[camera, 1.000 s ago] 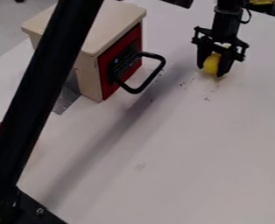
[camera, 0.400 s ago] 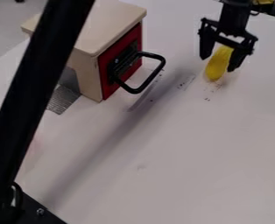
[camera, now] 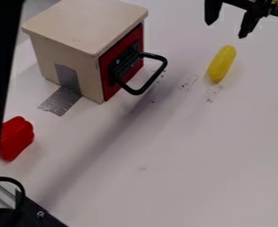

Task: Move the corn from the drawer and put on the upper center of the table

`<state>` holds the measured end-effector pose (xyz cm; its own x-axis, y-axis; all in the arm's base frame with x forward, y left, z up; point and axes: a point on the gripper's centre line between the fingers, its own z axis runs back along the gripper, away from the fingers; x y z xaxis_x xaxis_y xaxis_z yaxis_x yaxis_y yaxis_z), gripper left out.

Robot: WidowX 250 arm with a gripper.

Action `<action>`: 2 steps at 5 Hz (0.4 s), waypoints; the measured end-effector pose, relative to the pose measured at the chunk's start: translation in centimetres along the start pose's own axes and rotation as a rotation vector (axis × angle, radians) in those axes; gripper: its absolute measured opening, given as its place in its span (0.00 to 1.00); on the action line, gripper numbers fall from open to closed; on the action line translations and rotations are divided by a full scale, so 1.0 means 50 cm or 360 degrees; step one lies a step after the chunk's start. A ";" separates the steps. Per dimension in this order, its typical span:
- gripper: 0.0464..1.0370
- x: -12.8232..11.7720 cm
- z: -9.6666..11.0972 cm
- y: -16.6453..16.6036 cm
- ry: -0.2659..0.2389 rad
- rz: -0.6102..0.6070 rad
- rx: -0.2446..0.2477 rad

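Above the flat white table (camera: 165, 186), lift straight up, well away from the square-sided box (camera: 88, 24). Your claw (camera: 226, 29) is open, so don't bump the corn (camera: 222, 64). It lies on the table, upper right, long and round-ended, maybe smooth plastic; it's hard to tell.

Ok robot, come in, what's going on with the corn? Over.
Gripper open, up above the table. Corn lying on the table, let go. Nothing seen blocking it. Over.
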<state>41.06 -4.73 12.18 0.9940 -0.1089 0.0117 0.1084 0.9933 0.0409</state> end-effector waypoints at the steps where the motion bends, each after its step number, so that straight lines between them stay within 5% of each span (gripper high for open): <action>1: 0.96 -0.026 0.009 0.005 0.0014 0.0038 0.0020; 2: 0.96 -0.054 -0.001 0.008 0.0049 0.0085 0.0036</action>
